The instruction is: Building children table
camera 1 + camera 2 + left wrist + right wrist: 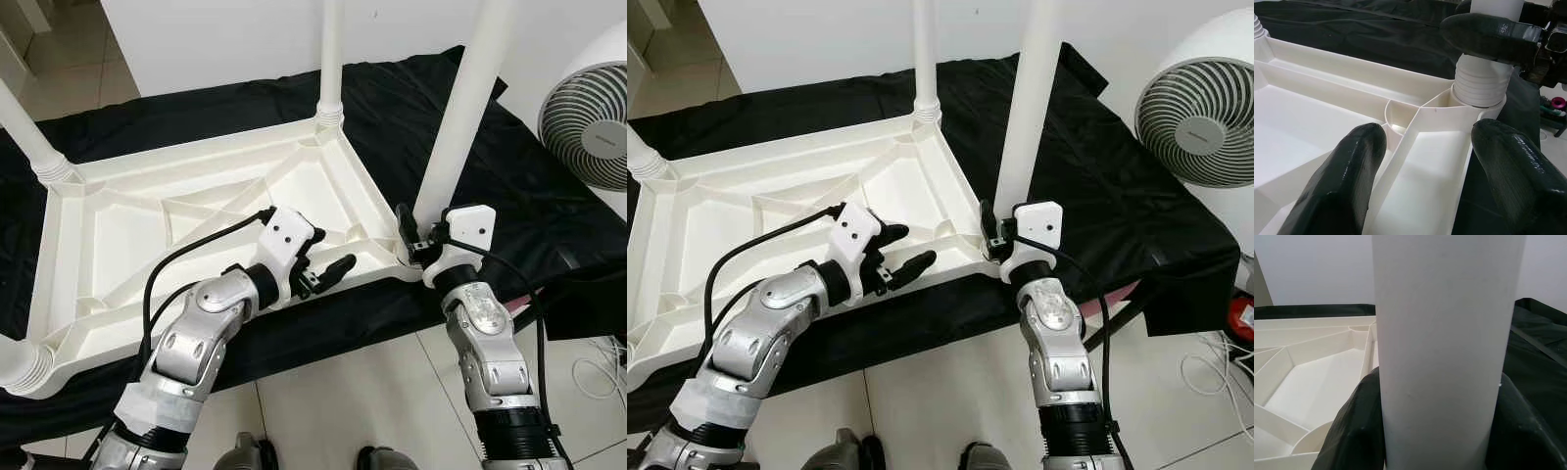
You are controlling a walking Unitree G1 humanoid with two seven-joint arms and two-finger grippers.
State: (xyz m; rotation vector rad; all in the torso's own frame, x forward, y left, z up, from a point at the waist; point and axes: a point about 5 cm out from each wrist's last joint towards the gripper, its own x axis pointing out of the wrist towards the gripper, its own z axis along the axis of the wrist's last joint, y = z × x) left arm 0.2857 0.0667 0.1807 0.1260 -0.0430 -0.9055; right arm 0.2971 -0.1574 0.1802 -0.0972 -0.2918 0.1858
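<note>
Now the last leg [468, 108] is pinched by the right gripper [419, 238] at the tabletop [108, 235] corner; the left gripper [328, 269] is held spread; seating probably needs twisting.

Tiled floor [343, 392], and a table with a black cloth [529, 196] spread over it — pretty rumpled. On the cloth sits the white tabletop [127, 235], flipped upside down — ribs showing.
</note>
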